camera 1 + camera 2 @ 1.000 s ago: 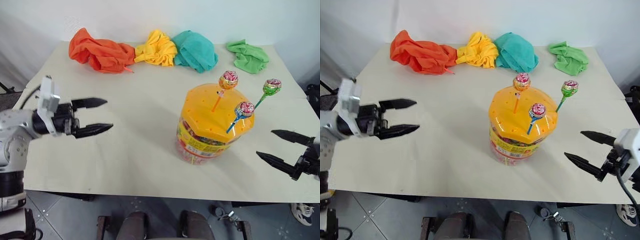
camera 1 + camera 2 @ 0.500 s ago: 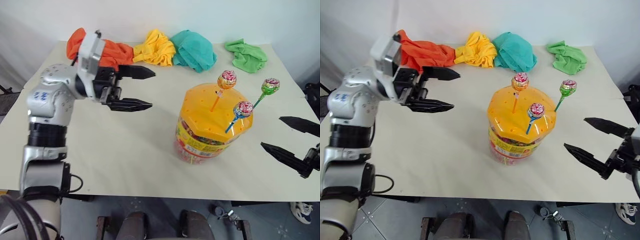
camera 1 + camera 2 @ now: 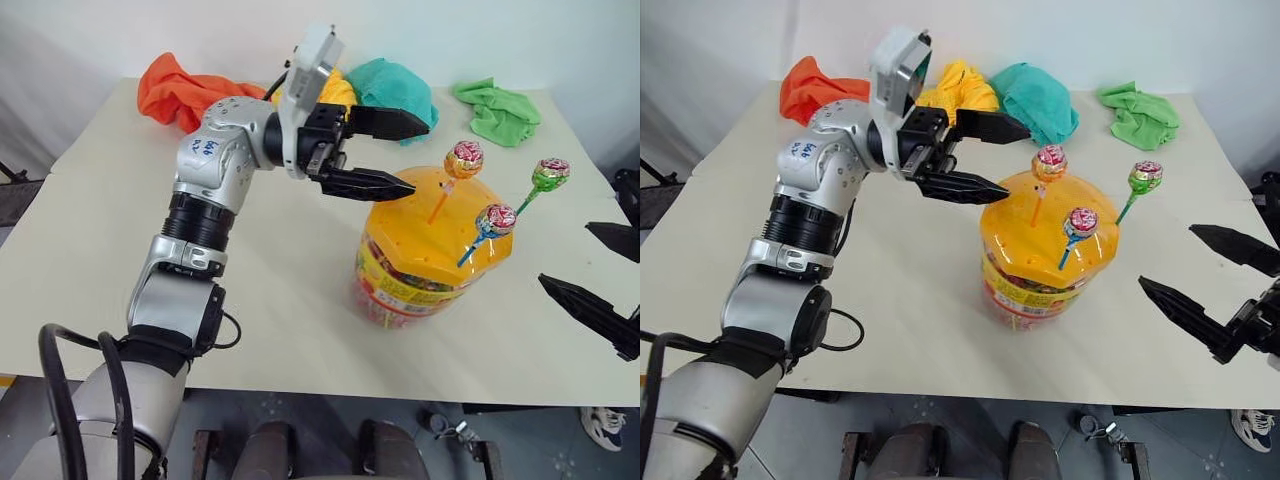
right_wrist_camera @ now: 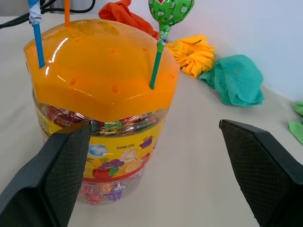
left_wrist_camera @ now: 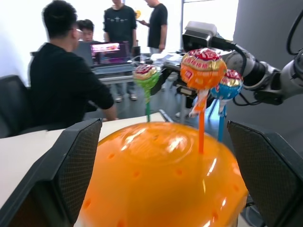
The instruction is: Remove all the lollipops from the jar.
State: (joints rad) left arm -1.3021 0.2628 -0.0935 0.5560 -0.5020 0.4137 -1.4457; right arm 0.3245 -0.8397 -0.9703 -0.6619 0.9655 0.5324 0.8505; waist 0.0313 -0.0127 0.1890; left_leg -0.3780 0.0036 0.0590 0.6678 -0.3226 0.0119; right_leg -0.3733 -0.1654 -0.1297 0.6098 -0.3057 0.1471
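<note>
jar label reads "20260125 4"; three lollipops in lid; left fingers spread; right fingers spread

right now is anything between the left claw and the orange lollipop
Nothing visible. The left claw, open, faces the orange lollipop standing in the jar lid, with open air between them.

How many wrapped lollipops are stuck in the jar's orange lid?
3: the orange-stick lollipop at the lid's top, the blue-stick lollipop lower on its right, the green-stick lollipop at its right edge.
</note>
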